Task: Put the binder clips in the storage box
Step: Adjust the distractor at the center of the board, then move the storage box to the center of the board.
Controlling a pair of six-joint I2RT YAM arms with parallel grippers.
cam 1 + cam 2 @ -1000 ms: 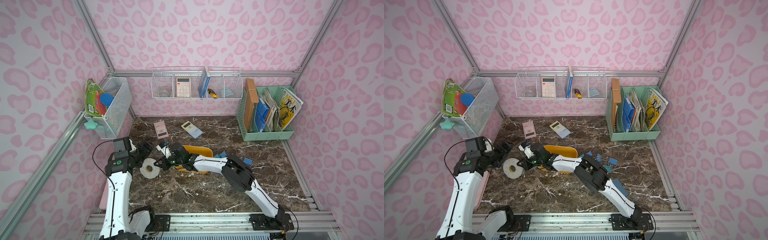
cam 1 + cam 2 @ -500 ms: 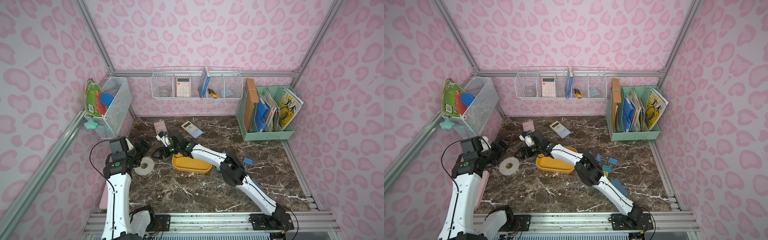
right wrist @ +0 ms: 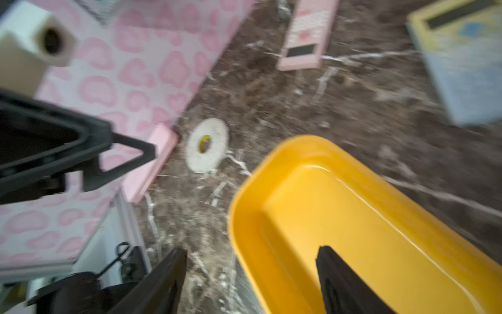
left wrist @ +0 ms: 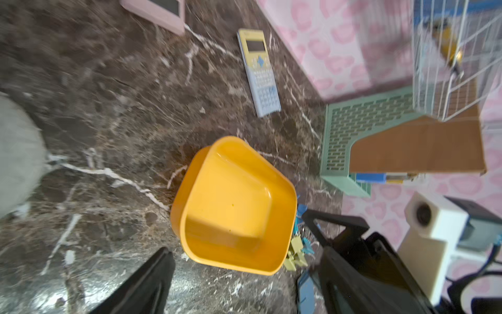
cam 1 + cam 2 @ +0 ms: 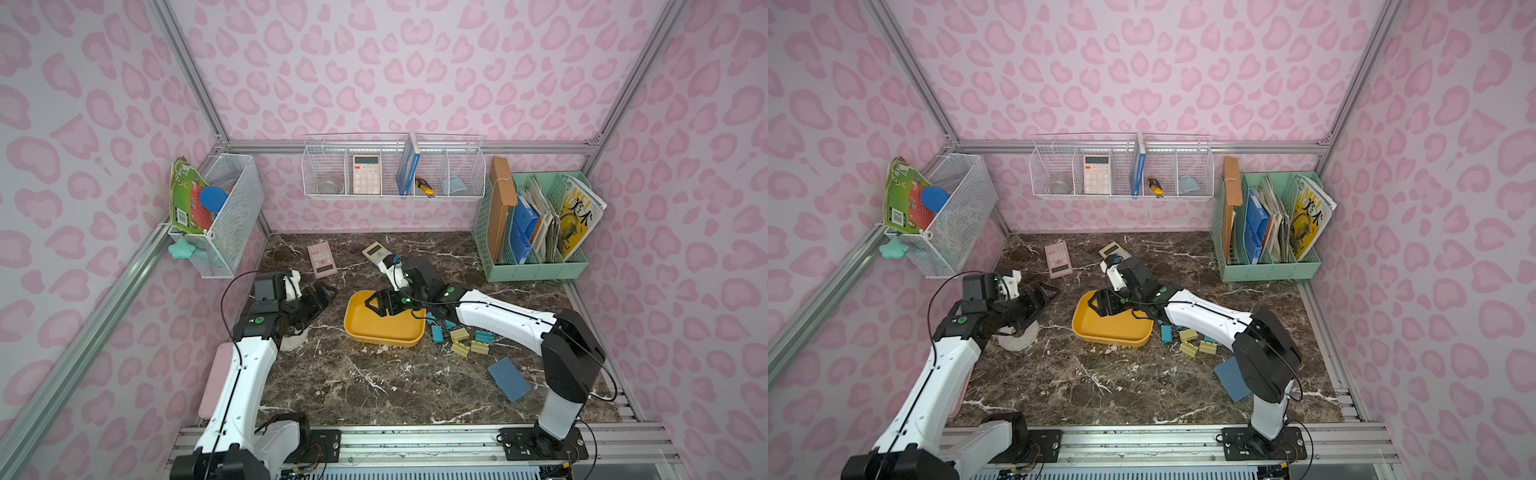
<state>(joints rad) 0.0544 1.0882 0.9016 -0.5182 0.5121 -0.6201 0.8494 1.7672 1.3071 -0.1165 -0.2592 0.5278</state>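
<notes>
The yellow storage box (image 5: 386,328) (image 5: 1113,328) lies flat mid-table, with nothing inside it in the left wrist view (image 4: 231,206). Several binder clips (image 5: 459,336) (image 5: 1188,348) in teal, blue and pale yellow lie loose on the marble to its right, partly under my right forearm. My right gripper (image 5: 382,305) (image 3: 252,248) hangs open over the box's far left end. One finger is over the inside of the box (image 3: 353,217) and the other is outside over the table. My left gripper (image 5: 320,295) (image 4: 243,252) is open and empty, left of the box.
A tape roll (image 5: 293,338) sits under my left arm. A pink calculator (image 5: 321,259) and a yellow-blue one (image 5: 374,251) lie behind the box. A blue pad (image 5: 509,378) lies at front right. The green file organizer (image 5: 536,266) stands back right; wire baskets (image 5: 392,170) hang on the walls.
My right gripper has opened and swung from beside the tape roll back to the right, over the box. The box now lies flat. My left gripper has moved a little to the right.
</notes>
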